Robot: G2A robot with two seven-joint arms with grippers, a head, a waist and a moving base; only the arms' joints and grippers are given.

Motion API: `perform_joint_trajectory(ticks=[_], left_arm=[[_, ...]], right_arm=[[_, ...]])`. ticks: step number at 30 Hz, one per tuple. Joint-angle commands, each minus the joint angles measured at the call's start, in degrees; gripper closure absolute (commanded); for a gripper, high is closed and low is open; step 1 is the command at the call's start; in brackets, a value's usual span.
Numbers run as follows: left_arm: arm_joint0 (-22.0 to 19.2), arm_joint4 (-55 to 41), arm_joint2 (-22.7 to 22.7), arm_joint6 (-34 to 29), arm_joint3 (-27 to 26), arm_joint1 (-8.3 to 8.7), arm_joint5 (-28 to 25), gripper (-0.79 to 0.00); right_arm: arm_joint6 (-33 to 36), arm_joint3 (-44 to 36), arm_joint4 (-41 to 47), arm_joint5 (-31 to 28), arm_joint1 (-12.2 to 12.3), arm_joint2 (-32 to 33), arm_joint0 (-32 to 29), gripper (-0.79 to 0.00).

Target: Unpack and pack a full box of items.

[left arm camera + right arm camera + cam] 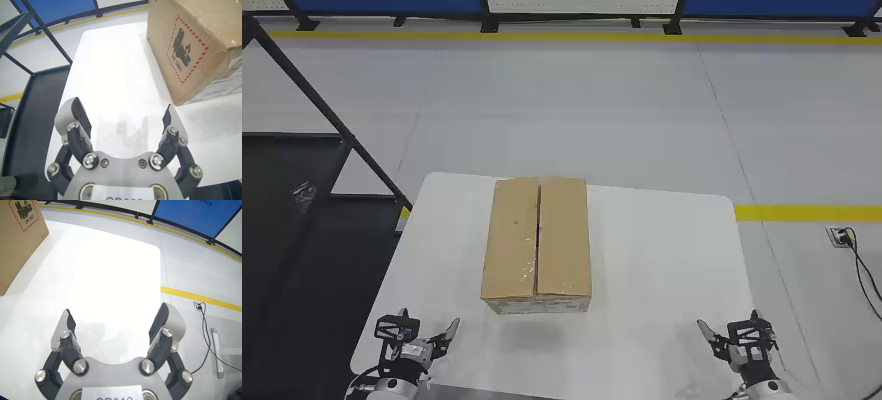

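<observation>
Left claw (122, 106) & right claw (115, 308) both released, empty. Box (537, 243) sits ahead btwn them, long axis running away from me; left's nearer imo.

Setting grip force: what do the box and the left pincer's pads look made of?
The box: matte brown cardboard, judging by two folded flaps meeting along a top seam. Pads of the left pincer: black, ribbed, likely rubber, though plastic is possible.

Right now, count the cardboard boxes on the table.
1. The cardboard box stands closed in the middle of the table, apart from the left gripper and the right gripper. Contents are hidden.
</observation>
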Motion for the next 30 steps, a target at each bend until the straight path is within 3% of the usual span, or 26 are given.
perform_joint_trajectory(ticks=[1,15,21,30], left_arm=[[0.0,0.0,0.0,0.0,0.0,0.00,0.0,-0.784],[-0.6,-0.9,-0.6,1.8,0.1,-0.03,-1.6,-0.785],[-4.3,-3.0,-1.5,4.5,1.6,-0.16,-2.7,-0.785],[-9.4,-7.3,-1.7,7.3,3.7,-0.35,-6.8,-0.785]], right_arm=[[0.0,0.0,0.0,0.0,0.0,0.0,0.0,-0.785],[-1.8,-1.7,-0.3,-1.3,-0.2,-1.2,0.1,-0.785],[-4.0,-6.2,-6.5,-0.5,-0.5,-5.4,1.5,-0.785],[-4.0,-9.9,-15.8,5.0,-1.5,-13.4,6.3,-0.785]])
